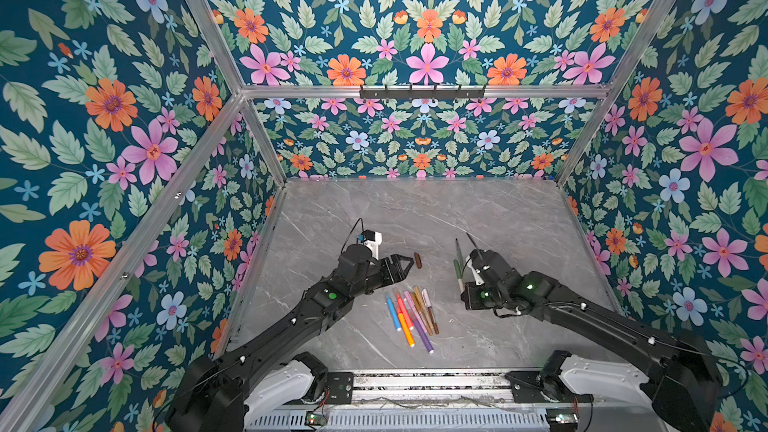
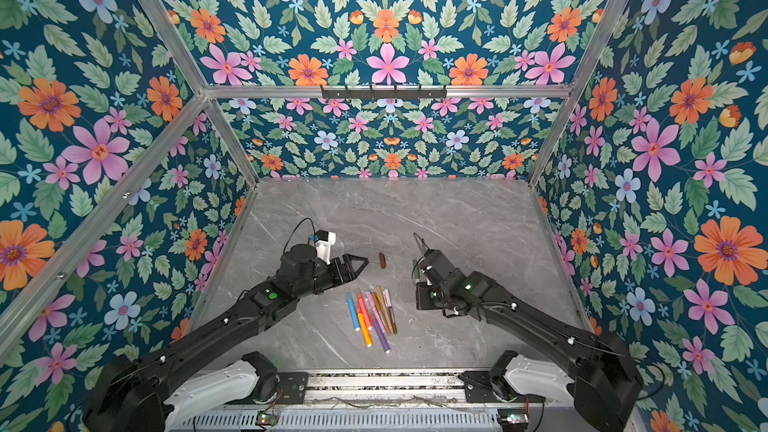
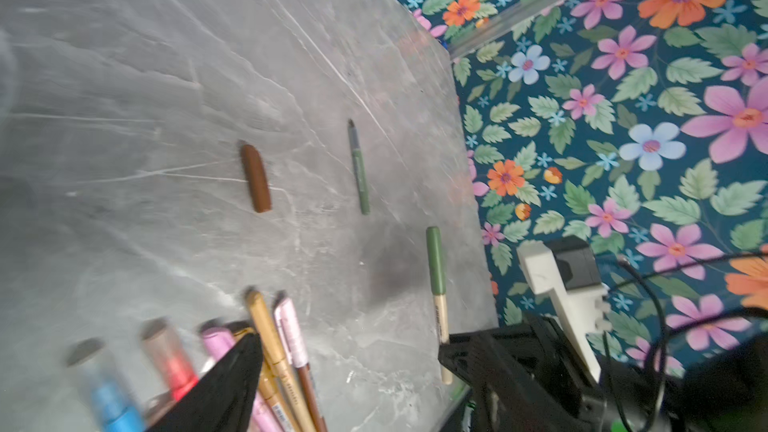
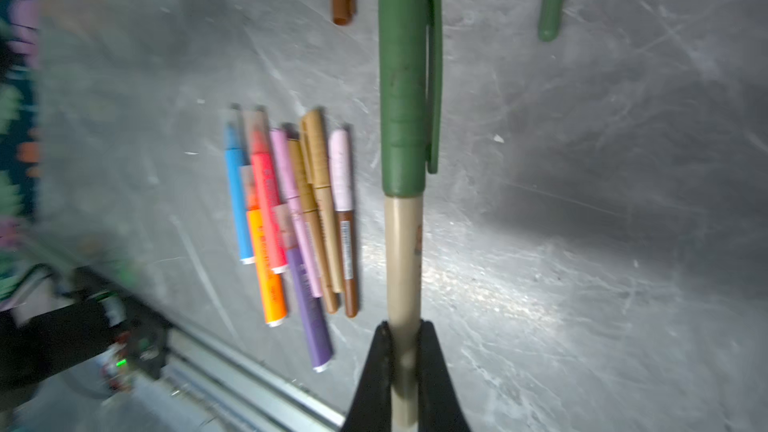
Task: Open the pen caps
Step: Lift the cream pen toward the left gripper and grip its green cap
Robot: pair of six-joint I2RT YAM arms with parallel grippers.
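On the grey marble table (image 1: pixel 498 222), in both top views, one short brown cap (image 1: pixel 418 260) lies alone. It is just beside the left gripper (image 1: pixel 406 267), whose jaws are spread with nothing in them. Eight smooth plastic pens (image 1: pixel 411 313) lie in one bunch. In the left wrist view, one thin green pen (image 3: pixel 359 172) has no cap. In the right wrist view, the right gripper (image 4: pixel 405 351) pinches one tan pen (image 4: pixel 403 251). Its round green cap (image 4: pixel 405 77) is on.

A loose cap (image 1: pixel 418 260) lies on the table (image 1: pixel 498 222) behind the pen bundle (image 1: pixel 411 315).
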